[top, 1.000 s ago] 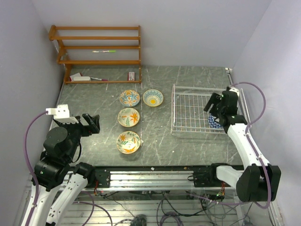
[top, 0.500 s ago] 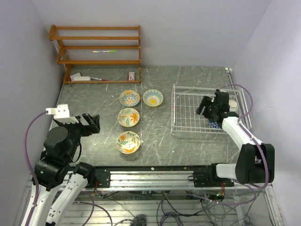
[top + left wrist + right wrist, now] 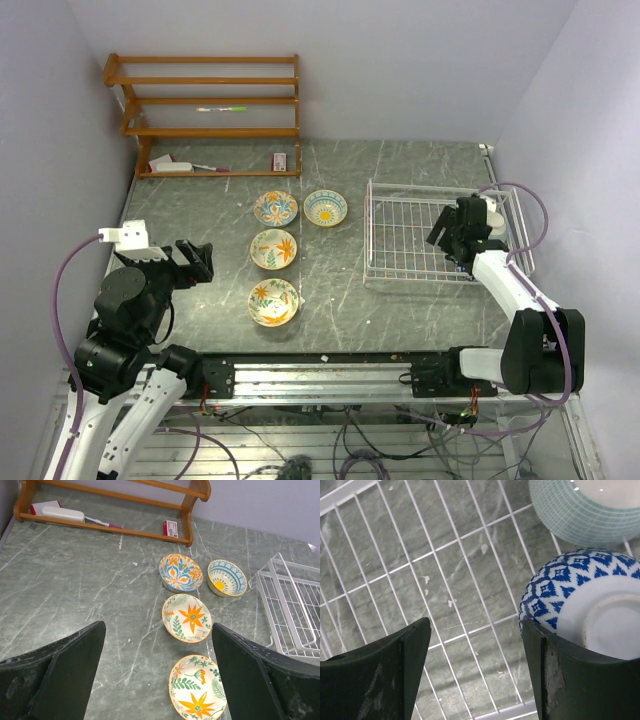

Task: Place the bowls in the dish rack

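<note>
Overhead view first: four patterned bowls stand in the open on the table, left of the dish rack. The right gripper hangs over the rack's right end and hides what lies beneath it, and its jaws are hard to read from here. The left gripper hovers near the table's left edge.

Left wrist view: jaws spread wide and empty. The four bowls lie beyond them, the nearest clipped by the bottom edge. Only a corner of the rack shows.

Right wrist view: jaws spread, low over the rack's wires. A blue-and-white bowl lies upside down in the rack, partly behind the right finger. A mint bowl sits just beside it, cut off at the top.
</note>
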Tool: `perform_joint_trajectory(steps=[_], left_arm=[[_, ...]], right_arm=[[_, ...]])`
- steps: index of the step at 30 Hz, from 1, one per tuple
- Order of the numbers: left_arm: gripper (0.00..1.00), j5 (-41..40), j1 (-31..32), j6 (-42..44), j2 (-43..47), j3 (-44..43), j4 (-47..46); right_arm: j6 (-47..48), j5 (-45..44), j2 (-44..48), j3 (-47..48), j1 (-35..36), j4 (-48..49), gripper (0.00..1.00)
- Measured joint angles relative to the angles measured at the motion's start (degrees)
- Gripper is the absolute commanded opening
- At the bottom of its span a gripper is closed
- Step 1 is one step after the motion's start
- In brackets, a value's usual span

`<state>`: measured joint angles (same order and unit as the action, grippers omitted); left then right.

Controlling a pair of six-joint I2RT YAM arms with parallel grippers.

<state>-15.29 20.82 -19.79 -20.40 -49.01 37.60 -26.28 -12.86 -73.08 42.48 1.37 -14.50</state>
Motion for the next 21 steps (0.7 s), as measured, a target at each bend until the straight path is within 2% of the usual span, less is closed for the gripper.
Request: perform_joint_trajectory(steps=[21], left_arm=[[0.98,0.0,0.0,-0.2,0.1,0.0,0.0]], right_arm=[[-3.7,-12.1,0.0,-1.0,0.0,-2.2,0.74]])
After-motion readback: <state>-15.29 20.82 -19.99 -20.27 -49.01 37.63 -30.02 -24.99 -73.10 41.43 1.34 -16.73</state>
